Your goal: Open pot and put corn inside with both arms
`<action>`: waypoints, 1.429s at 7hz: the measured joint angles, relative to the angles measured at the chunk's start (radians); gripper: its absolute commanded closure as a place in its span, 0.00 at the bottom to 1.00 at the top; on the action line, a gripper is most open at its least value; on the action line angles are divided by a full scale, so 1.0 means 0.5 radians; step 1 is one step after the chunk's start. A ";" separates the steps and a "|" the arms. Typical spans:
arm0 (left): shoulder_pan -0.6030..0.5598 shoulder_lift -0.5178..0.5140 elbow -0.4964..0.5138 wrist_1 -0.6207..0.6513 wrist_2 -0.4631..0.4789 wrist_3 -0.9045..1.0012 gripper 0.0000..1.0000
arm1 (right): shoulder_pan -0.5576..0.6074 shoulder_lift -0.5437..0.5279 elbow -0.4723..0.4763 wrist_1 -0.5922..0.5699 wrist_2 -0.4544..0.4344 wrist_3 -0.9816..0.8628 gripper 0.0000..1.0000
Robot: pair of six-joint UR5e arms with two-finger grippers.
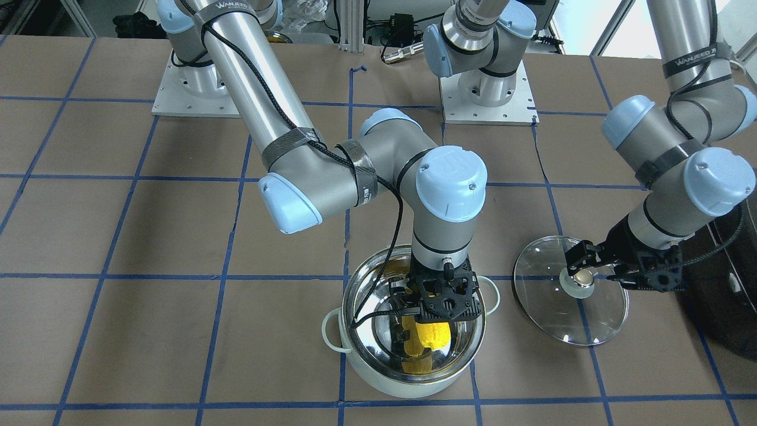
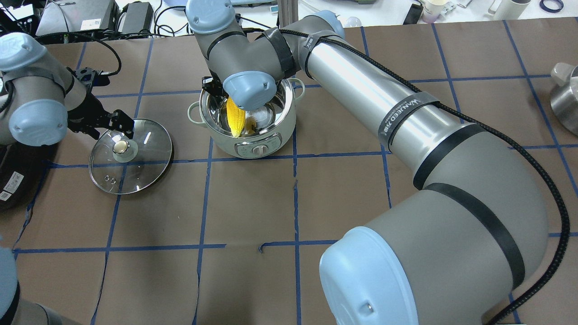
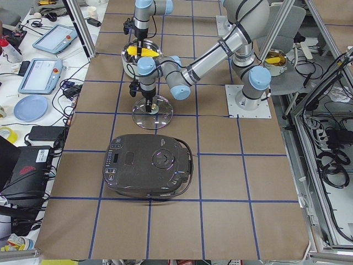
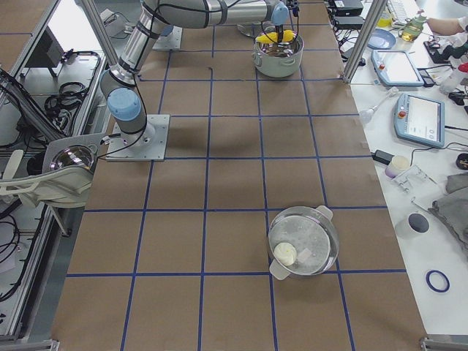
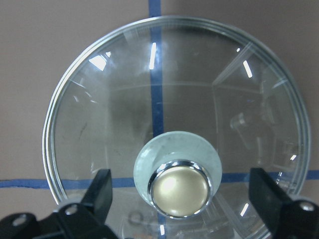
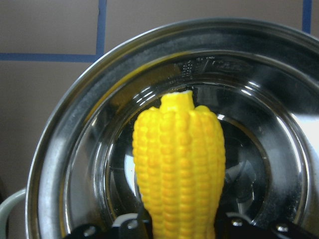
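Observation:
The pot [image 1: 408,387] stands open on the table, steel inside and pale outside, and shows in the overhead view [image 2: 253,144]. My right gripper [image 1: 432,322] is over its mouth, shut on the yellow corn [image 1: 429,340]. The corn [image 6: 179,164] points tip-down into the pot [image 6: 65,149] and also shows from overhead [image 2: 235,117]. The glass lid [image 1: 550,307] lies flat on the table beside the pot. My left gripper [image 5: 180,181] is open, its fingers [image 5: 102,181] wide apart on either side of the lid's knob [image 5: 180,188], not touching it.
A dark grey rounded appliance [image 3: 149,165] [image 1: 727,296] sits past the lid towards the table's left end, close to my left arm. A second steel pot stands far out on my right. Blue tape lines grid the brown tabletop.

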State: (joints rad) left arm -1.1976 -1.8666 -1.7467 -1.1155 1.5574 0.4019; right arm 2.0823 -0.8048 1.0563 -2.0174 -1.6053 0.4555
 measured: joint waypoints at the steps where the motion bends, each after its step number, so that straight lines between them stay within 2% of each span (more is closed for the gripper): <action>1: -0.044 0.125 0.232 -0.444 -0.005 -0.012 0.00 | 0.000 0.010 0.027 -0.030 -0.001 -0.009 0.58; 2: -0.143 0.228 0.513 -0.858 -0.003 -0.072 0.00 | -0.002 0.019 0.050 -0.068 -0.002 -0.011 0.44; 3: -0.296 0.282 0.776 -1.124 0.005 -0.199 0.00 | -0.005 0.025 0.064 -0.083 -0.004 -0.008 0.32; 4: -0.442 0.293 0.940 -1.240 0.010 -0.395 0.00 | -0.007 0.031 0.074 -0.089 -0.004 0.002 0.00; 6: -0.618 0.306 1.015 -1.287 0.009 -0.757 0.00 | -0.012 0.028 0.083 -0.088 0.008 0.022 0.00; 10: -0.764 0.441 0.806 -1.160 0.077 -0.868 0.00 | -0.119 -0.130 0.086 0.009 0.061 -0.023 0.00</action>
State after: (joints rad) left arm -1.5794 -1.6459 -1.3439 -1.6956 1.5959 -0.0322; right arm 2.0226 -0.8698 1.0994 -2.0127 -1.5749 0.4442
